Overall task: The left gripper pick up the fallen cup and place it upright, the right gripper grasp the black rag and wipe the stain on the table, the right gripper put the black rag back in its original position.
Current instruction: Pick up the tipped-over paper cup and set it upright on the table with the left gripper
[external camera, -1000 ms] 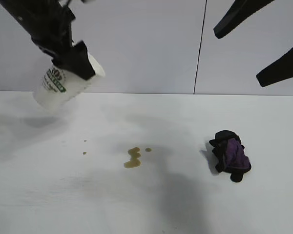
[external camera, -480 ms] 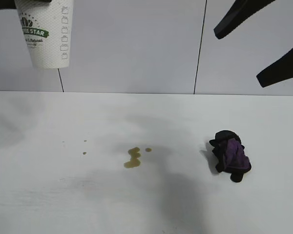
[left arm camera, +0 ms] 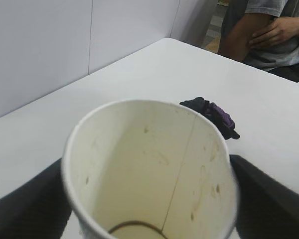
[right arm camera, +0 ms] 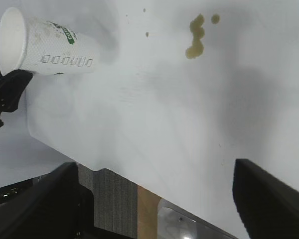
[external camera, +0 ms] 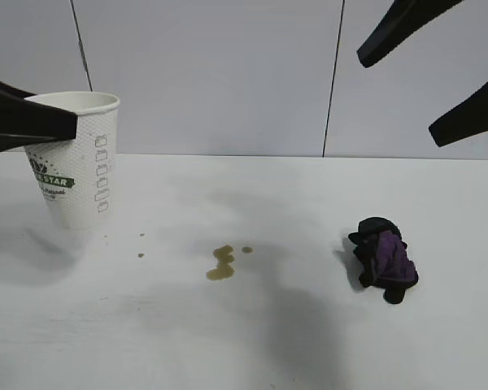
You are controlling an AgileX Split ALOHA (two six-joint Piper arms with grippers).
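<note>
The white cup (external camera: 73, 162) with green print is held upright at the left of the table (external camera: 244, 341), its base above the surface. My left gripper (external camera: 34, 122) is shut on the cup near its rim; its black fingers (left arm camera: 25, 204) flank the cup (left arm camera: 149, 164) in the left wrist view. The brownish stain (external camera: 222, 263) lies mid-table, with tiny droplets to its left. The black rag (external camera: 384, 260) with a purple patch lies at the right. My right gripper (external camera: 439, 73) hangs high at the upper right, open and empty. The right wrist view shows the cup (right arm camera: 45, 47) and the stain (right arm camera: 195, 37).
A grey panelled wall (external camera: 228, 73) runs behind the table. A seated person (left arm camera: 269, 30) is beyond the table's far end in the left wrist view. The right wrist view shows the table's edge (right arm camera: 114, 172).
The left gripper turned the tilted cup upright, lifted it high, then lowered it toward the table at the left. The right arm, rag and stain have not moved.
</note>
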